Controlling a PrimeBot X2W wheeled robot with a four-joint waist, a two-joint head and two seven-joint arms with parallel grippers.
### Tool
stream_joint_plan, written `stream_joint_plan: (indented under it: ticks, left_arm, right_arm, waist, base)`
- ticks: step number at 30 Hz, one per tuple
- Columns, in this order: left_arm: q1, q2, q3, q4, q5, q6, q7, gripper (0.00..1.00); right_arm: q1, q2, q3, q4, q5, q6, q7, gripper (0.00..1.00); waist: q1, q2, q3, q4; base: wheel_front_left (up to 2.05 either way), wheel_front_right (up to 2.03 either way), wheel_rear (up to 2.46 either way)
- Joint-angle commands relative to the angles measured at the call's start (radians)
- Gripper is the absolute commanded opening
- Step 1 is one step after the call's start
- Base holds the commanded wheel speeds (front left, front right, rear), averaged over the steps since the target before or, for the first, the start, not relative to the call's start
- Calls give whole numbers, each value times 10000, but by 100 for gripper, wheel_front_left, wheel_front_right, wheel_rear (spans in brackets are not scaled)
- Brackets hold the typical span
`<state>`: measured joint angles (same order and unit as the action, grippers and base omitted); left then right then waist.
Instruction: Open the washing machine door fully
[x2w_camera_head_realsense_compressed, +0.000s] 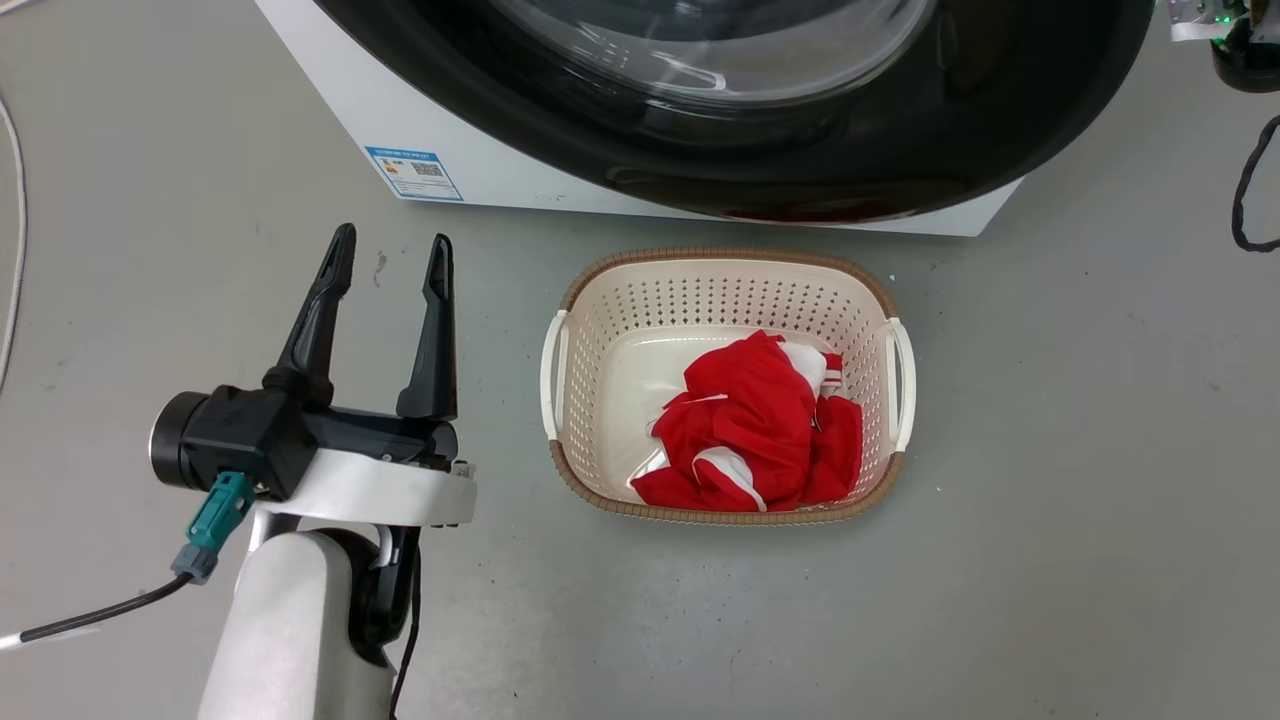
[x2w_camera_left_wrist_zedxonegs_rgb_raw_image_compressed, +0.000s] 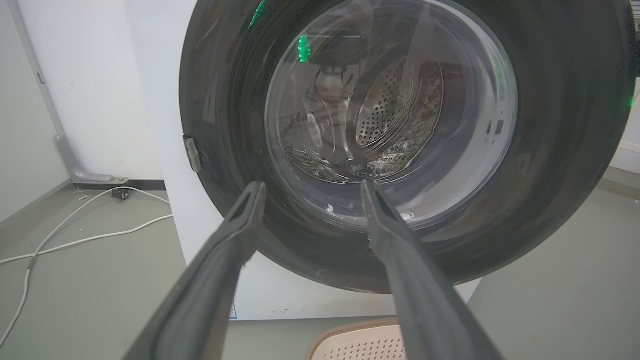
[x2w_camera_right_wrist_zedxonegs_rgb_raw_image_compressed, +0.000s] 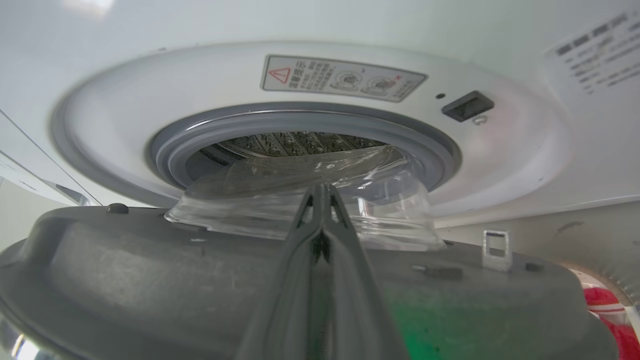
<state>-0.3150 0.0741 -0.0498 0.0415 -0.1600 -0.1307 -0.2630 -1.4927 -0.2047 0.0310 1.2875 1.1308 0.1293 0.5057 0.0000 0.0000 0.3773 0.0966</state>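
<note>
The washing machine door stands ajar from the white machine — probably heavy, stiff, slick; best hooked at its rim. Left end effector gapes apart; right end effector, pressed together, sits behind the door.

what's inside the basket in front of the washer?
A crumpled red and white garment lies in the basket, toward its near right side. The bare cream bottom shows at the left. Anything under the cloth is covered.
</note>
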Motion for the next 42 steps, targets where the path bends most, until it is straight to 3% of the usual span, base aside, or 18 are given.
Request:
stream_joint_plan:
  ticks: [1, 10, 16, 27, 35, 42]
  left_arm:
    - [-50, -27, 1, 27, 43, 0, -25, 100]
    - [248, -45, -76, 227, 74, 0, -25, 100]
    - [746, -70, -32, 367, 142, 0, -25, 100]
    - [1607, -125, -75, 538, 192, 0, -25, 100]
    - [2005, -166, -185, 664, 200, 0, -25, 100]
    - [2122, -199, -237, 691, 163, 0, -25, 100]
  right_arm:
    - [117, 123, 8, 11, -17, 25, 165, 0]
    - [887, 424, 130, -480, 317, 25, 1712, 0]
    - [2407, 738, 386, -1588, 604, 25, 2943, 0]
    - [4928, 1444, 1074, -3617, 1178, 25, 4182, 0]
    - [6691, 1612, 2483, -5443, 2387, 25, 4670, 0]
    - [7464, 1569, 4168, -6483, 3653, 25, 4157, 0]
  waist:
    - [0, 0, -31, 8]
    - [0, 0, -640, 65]
    - [0, 0, -1499, 40]
    - [0, 0, -2551, -28]
    - [0, 0, -3036, 15]
    - [0, 0, -3156, -4]
  base:
    - [0, 0, 0]
    - [0, 0, 0]
    - [0, 0, 0]
    - [0, 0, 0]
    - [0, 0, 0]
    - [0, 0, 0]
